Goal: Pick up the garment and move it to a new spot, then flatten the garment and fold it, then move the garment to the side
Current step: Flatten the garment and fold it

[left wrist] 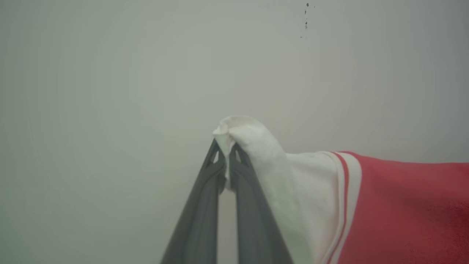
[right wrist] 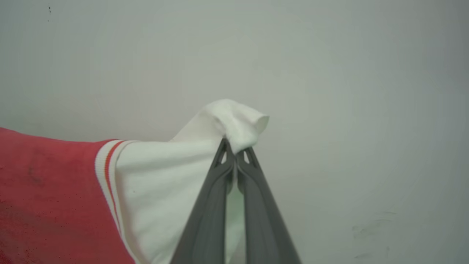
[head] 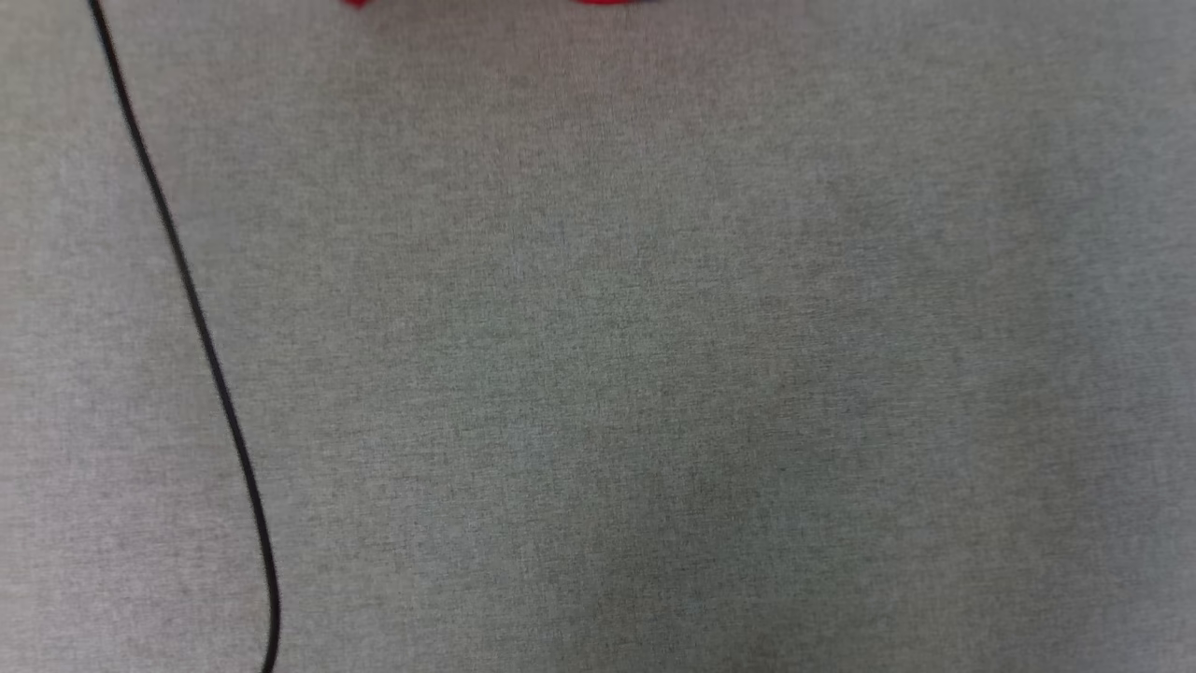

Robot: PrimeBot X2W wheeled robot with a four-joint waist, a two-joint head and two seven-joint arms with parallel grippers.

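While the left tool (left wrist: 226, 146) pinches a bunched white sleeve (left wrist: 256, 146) of the red jersey T-shirt (left wrist: 403, 209), the right tool (right wrist: 235, 148) pinches the opposite white sleeve (right wrist: 227, 117)

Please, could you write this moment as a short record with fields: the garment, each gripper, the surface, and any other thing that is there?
garment: red jersey with white, red-striped sleeves, held by both sleeves
left gripper: shut on the bunched tip of a white sleeve
right gripper: shut on the other white sleeve
surface: grey fabric surface; in the head view a thin red strip of cloth at the top edge
other: black cable on the left of the surface
stage: garment appears lifted, not yet flattened or folded
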